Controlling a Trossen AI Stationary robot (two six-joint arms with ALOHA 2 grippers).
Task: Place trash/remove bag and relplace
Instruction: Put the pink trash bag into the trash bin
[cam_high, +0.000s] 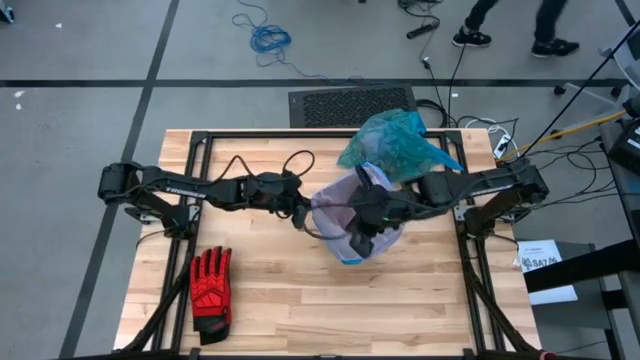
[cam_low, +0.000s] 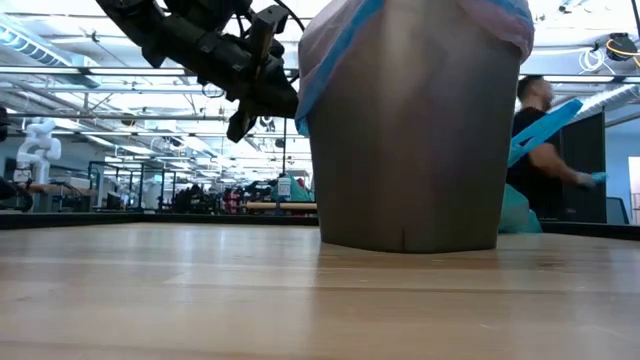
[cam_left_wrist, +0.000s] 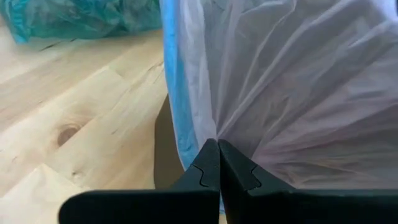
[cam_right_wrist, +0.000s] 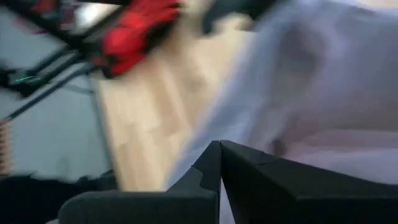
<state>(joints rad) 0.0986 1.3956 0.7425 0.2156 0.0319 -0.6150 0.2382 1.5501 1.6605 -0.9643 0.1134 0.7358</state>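
A grey bucket (cam_low: 410, 130) stands mid-table with a pale lilac bag with a blue rim (cam_high: 340, 205) draped over its top. The teal-green bag (cam_high: 395, 140) lies bunched on the table behind the bucket, toward the far edge. My left gripper (cam_high: 305, 212) is at the bucket's left side and is shut on the lilac bag (cam_left_wrist: 298, 81). My right gripper (cam_high: 365, 228) is over the bucket's mouth and is shut. The loose trash is not in view. My left gripper pinches the lilac bag just inside its blue rim (cam_left_wrist: 214, 134) between its two fingers, coming level from the table's left. The film fans out from the fingertips in taut creases, and the rim hangs down the bucket's outer wall (cam_low: 330, 70). My right gripper is shut above the bucket's top, reaching in from the table's right. The view is blurred, so I cannot tell whether it has any part of the bag, or how many layers.
A red-and-black glove (cam_high: 211, 285) lies near the front left of the table. Black frame rails (cam_high: 180, 215) run along both table sides. Cables (cam_high: 490, 130) lie at the far right corner. A person (cam_low: 540, 130) stands beyond the table.
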